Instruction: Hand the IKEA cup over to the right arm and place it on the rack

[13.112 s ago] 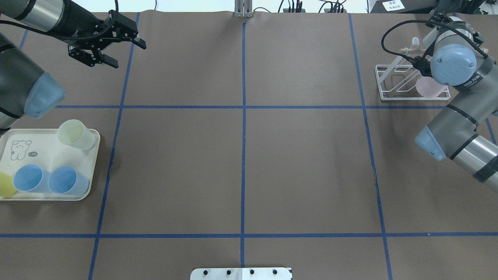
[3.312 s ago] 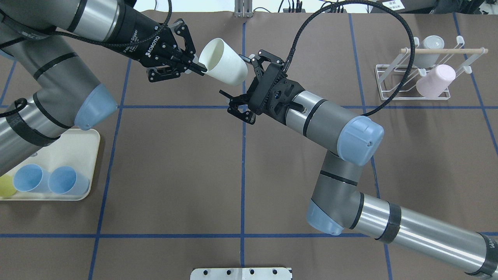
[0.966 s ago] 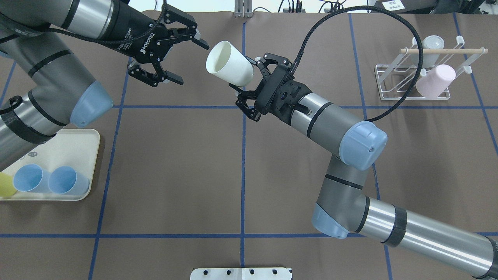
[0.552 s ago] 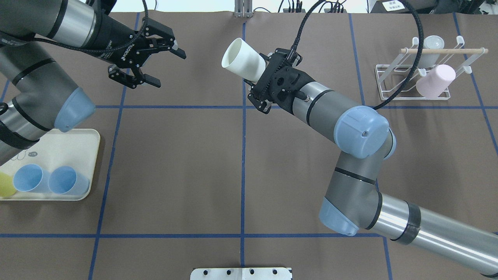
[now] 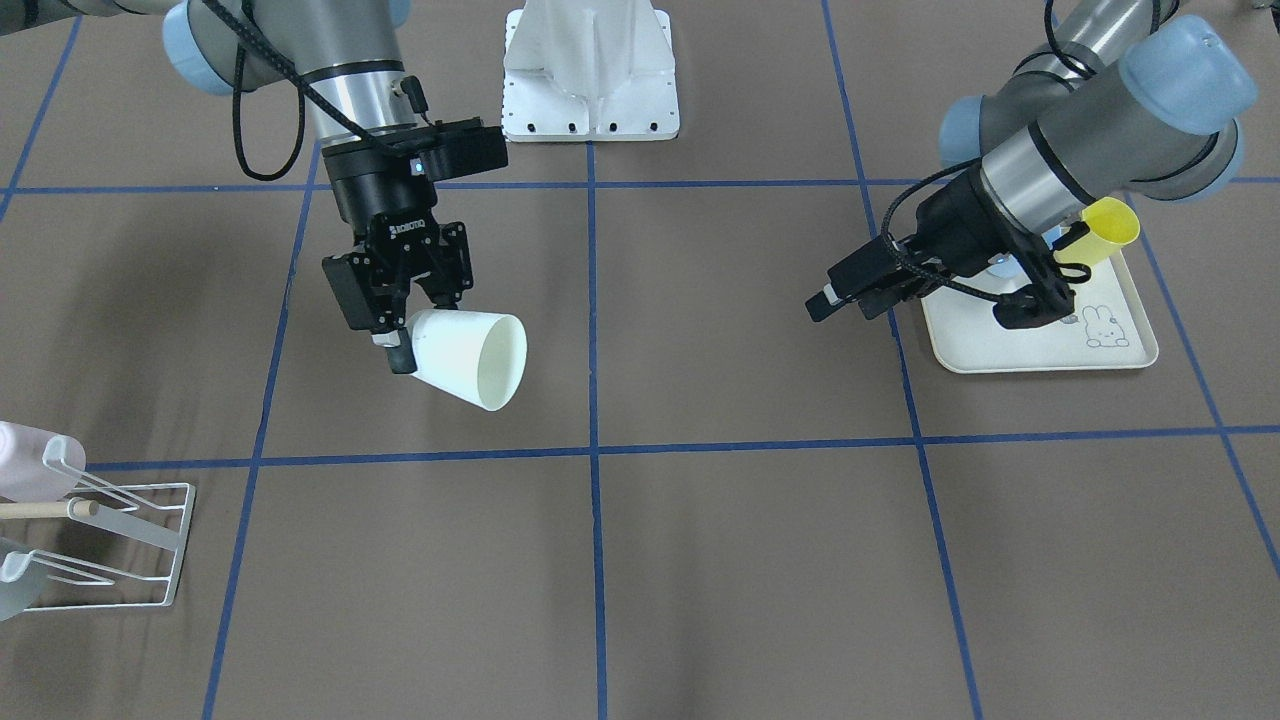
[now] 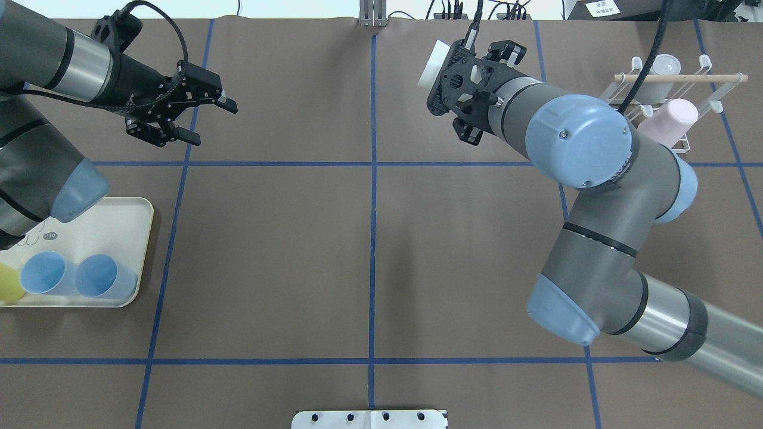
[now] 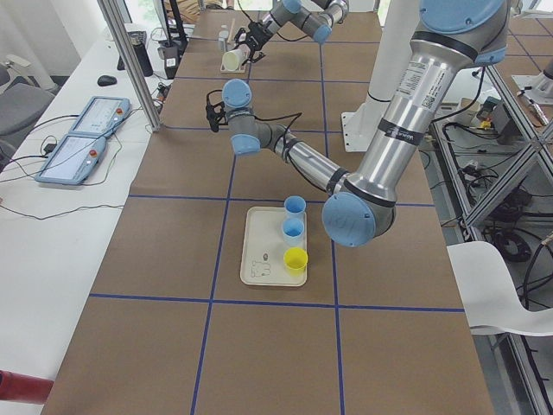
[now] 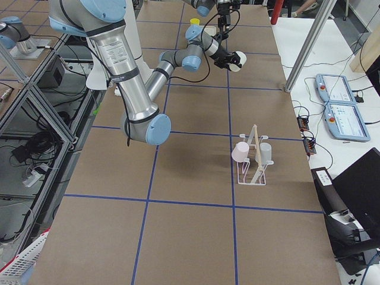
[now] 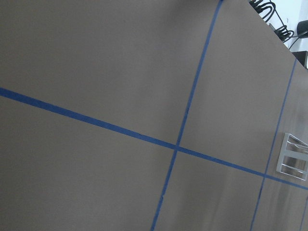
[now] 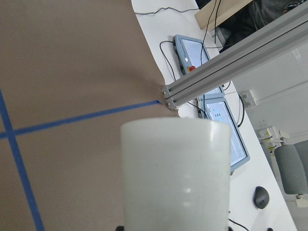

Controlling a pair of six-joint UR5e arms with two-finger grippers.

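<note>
The right pincer (image 5: pixel 405 330) is clamped on the base of the cup (image 5: pixel 465 358), high over the worktop (image 5: pixel 700 560). The cup's long axis is near level, and its mouth faces away from the rack (image 5: pixel 140 487), well apart on the robot's right. The left pincer (image 6: pixel 211 125) hangs apart and empty, farther from the rack. The front view shows the whole cup. Overhead, the wrist hides all but its rim.

- The right gripper (image 5: pixel 398 335) clamps the white cup (image 5: pixel 465 358) by its base, tilted, above the bench (image 5: pixel 700 560).
- The left gripper (image 5: pixel 925 300) hangs spread wide near the tray (image 5: pixel 1040 357).
</note>
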